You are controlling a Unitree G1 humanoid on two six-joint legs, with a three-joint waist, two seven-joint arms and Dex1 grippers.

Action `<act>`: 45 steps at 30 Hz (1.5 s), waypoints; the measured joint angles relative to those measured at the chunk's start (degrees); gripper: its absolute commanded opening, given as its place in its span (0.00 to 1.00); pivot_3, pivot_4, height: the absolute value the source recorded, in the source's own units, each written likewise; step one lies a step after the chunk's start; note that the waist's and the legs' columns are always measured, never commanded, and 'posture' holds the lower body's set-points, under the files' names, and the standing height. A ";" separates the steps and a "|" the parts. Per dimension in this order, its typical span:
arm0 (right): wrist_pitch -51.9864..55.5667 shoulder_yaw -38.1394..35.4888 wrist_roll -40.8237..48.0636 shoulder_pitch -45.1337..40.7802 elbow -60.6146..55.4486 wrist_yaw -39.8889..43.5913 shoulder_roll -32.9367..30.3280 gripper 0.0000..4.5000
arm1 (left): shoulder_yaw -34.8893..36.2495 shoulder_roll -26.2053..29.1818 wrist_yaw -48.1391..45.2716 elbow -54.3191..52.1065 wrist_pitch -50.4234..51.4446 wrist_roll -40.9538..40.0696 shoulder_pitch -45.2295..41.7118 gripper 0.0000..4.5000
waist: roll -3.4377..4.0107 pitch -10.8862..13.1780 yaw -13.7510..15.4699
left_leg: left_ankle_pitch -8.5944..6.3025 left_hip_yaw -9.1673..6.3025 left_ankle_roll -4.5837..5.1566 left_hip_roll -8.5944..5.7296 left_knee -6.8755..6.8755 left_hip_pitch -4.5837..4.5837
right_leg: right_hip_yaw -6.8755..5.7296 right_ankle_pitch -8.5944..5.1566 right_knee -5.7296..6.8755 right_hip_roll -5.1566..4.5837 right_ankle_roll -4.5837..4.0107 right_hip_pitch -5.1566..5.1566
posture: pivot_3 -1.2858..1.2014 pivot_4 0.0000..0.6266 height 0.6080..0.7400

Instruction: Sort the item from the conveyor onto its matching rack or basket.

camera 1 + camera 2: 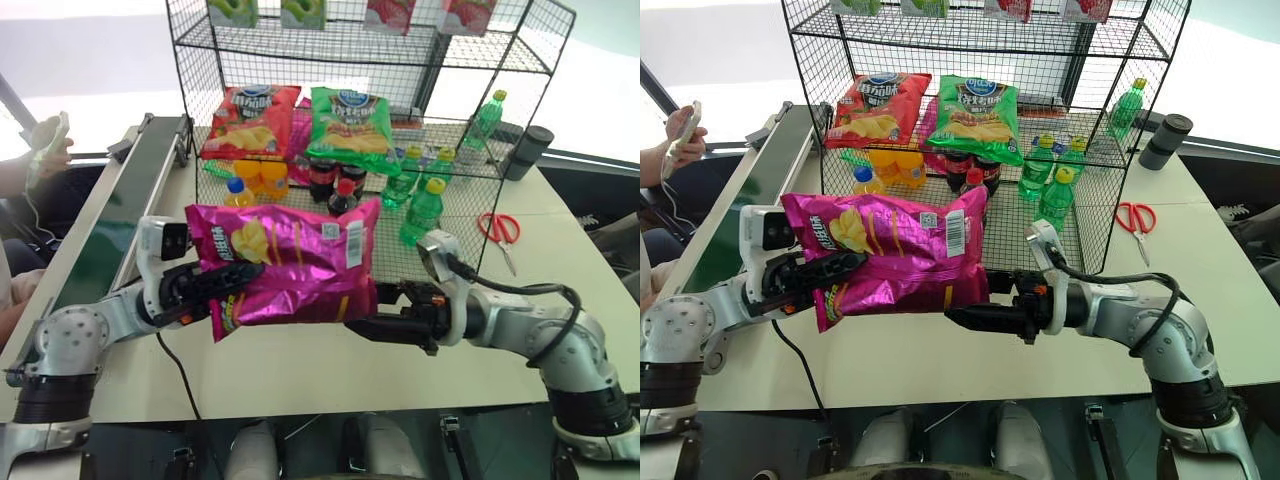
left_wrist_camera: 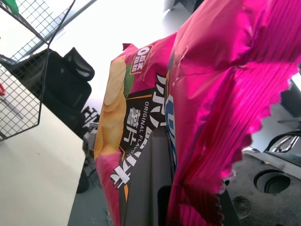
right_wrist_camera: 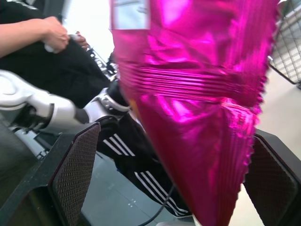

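Note:
The item, a magenta-pink crisp bag (image 1: 290, 260), hangs lengthwise in the air over the table's front. My left gripper (image 1: 215, 285) is shut on its left end; the left wrist view shows the bag (image 2: 225, 94) rising from between the fingers. My right gripper (image 1: 370, 325) reaches in from the right and stands open. In the right wrist view the bag's crimped right end (image 3: 197, 94) hangs between the two pads (image 3: 75, 174) with a gap on each side. The conveyor (image 1: 100, 235) runs along the table's left. The black wire rack (image 1: 360, 65) stands behind the bag.
On the rack's middle shelf lie a red bag (image 1: 250, 120) and a green bag (image 1: 350, 125), with green bottles (image 1: 420, 200), orange bottles (image 1: 260, 180) and dark bottles (image 1: 330, 180) below. Red scissors (image 1: 498, 228) and a dark cylinder (image 1: 528, 152) sit right. A person's hand (image 1: 45, 145) holds a white device at the far left.

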 measured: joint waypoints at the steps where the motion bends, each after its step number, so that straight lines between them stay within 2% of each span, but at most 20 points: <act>1: 0.16 0.02 -0.02 -0.34 0.31 0.12 -0.01 1.00 | 0.04 -0.31 -0.01 -0.01 -0.03 0.87 -0.14 0.01 | 0.00 0.00 0.01 | 0.00 0.00 0.00 0.00 0.00 0.00 | 0.00 0.00 0.00 0.00 0.00 0.00 | 0.52 0.24 0.90; 4: 0.29 1.29 -1.25 -1.19 0.28 1.24 -0.04 1.00 | 0.05 -2.21 0.05 -0.13 -0.95 3.21 -0.19 0.01 | -0.01 0.00 0.00 | 0.00 0.00 0.00 0.00 0.00 0.00 | 0.00 0.00 -0.01 0.00 0.00 0.00 | 0.52 0.24 0.90; 7: 0.43 2.56 -2.40 -1.24 0.70 1.85 0.14 0.83 | 0.06 -3.93 0.53 -0.81 -1.70 4.97 -0.17 0.00 | 0.00 0.00 0.01 | 0.00 0.00 0.00 0.00 0.00 -0.01 | 0.00 0.00 -0.01 0.00 0.00 0.00 | 0.52 0.24 0.90; 13: -0.18 3.60 -5.14 -1.76 1.92 3.30 0.21 0.15 | 0.19 -5.42 0.58 -1.21 -3.29 7.52 -0.16 0.00 | -0.01 0.00 -0.04 | 0.00 0.00 0.01 0.00 0.00 0.00 | -0.01 0.00 0.00 0.00 0.00 0.00 | 0.52 0.24 0.90; 14: -0.38 3.60 -5.41 -2.07 1.99 3.39 0.43 0.05 | 0.19 -5.50 0.60 -1.22 -3.27 7.78 -0.16 0.06 | 0.00 0.00 -0.05 | 0.00 -0.01 0.01 0.01 0.00 0.00 | -0.01 0.00 0.00 0.00 0.00 0.00 | 0.52 0.24 0.90; 17: -1.69 3.61 -7.56 -2.17 2.30 3.99 0.36 0.04 | 0.47 -5.48 1.48 -1.20 -3.42 8.68 -0.14 0.30 | -0.01 0.00 0.00 | -0.01 -0.01 0.02 0.00 0.00 -0.01 | -0.01 0.00 -0.01 -0.01 0.00 0.00 | 0.52 0.24 0.90; 23: -9.49 1.06 -14.36 3.23 1.44 5.64 -2.33 0.04 | 2.54 -4.16 1.28 -1.03 -5.16 12.08 1.49 0.99 | 0.00 0.01 0.10 | -0.02 0.01 0.04 0.00 -0.01 -0.05 | -0.01 0.00 -0.06 -0.02 0.01 -0.03 | 0.52 0.24 0.90; 28: -17.10 -5.65 -19.98 11.21 -3.30 4.74 -5.49 0.04 | 3.58 -3.19 -0.22 -0.63 -11.54 18.45 3.74 1.00 | 0.07 0.05 0.10 | -0.03 0.01 0.04 -0.01 -0.03 -0.04 | -0.02 -0.01 -0.07 -0.03 0.01 -0.03 | 0.52 0.24 0.90; 32: -21.29 -15.78 -21.34 16.13 -6.41 1.51 -5.79 0.04 | 3.49 -3.77 -1.54 0.07 -19.68 25.49 4.93 1.00 | 0.04 0.04 0.21 | -0.03 0.01 0.04 -0.01 -0.03 -0.03 | -0.02 -0.01 -0.07 -0.04 0.01 -0.01 | 0.52 0.24 0.90; 36: -27.15 -23.21 -24.69 16.63 -9.31 -3.65 -5.37 0.04 | 1.92 -8.15 -1.50 0.04 -30.13 33.16 4.68 1.00 | 0.10 0.05 0.19 | -0.03 0.01 0.04 -0.02 -0.03 -0.03 | -0.01 -0.01 -0.08 -0.06 0.01 0.00 | 0.52 0.24 0.90; 38: -32.93 -24.41 -30.70 14.68 -9.35 -5.65 -5.75 0.04 | 0.41 -11.95 -0.61 0.10 -34.60 36.22 3.52 1.00 | 0.10 0.06 0.18 | -0.03 0.01 0.04 -0.03 -0.03 -0.04 | -0.02 -0.01 -0.09 -0.06 0.01 -0.01 | 0.52 0.24 0.90; 41: -43.36 -22.28 -42.25 10.52 -6.43 -8.10 -7.15 0.04 | -0.12 -16.86 1.40 0.70 -39.86 38.99 -0.60 1.00 | 0.07 0.04 0.07 | -0.02 0.02 0.04 -0.04 -0.02 -0.02 | -0.01 0.00 -0.08 -0.03 0.02 0.01 | 0.52 0.24 0.90; 45: -54.66 -20.49 -55.30 7.44 0.79 -12.33 -9.05 0.04 | -1.52 -19.66 3.01 1.24 -43.92 42.10 -2.23 1.00 | 0.11 0.05 -0.05 | 0.12 0.07 -0.21 -0.05 -0.03 0.00 | 0.00 -0.02 -0.09 -0.03 0.07 0.02 | 0.52 0.24 0.90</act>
